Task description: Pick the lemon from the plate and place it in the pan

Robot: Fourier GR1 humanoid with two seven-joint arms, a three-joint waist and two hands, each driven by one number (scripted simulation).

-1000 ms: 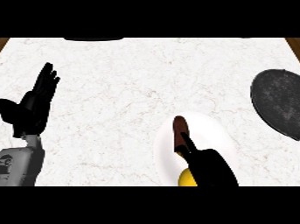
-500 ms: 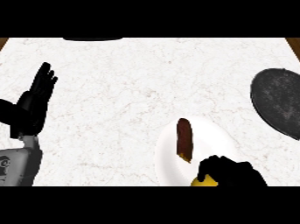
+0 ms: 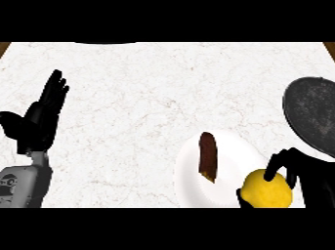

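**A:** Where's the lemon (image 3: 266, 189) at?

**B:** We see it at 5 o'clock, just off the plate's (image 3: 231, 155) right rim, right hand (image 3: 315, 177) curled around it.

**A:** And the pan (image 3: 323, 116)?

**B:** 3 o'clock. Left hand (image 3: 37, 120) rests at 9, fingers straight. A brown thing (image 3: 208, 161) lies on the plate.

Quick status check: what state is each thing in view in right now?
Lemon: held in the right robot hand, at the plate's right edge.
Plate: on the counter, a brown item lying on it.
Pan: nothing in it.
Left robot hand: open, resting at the view's left.
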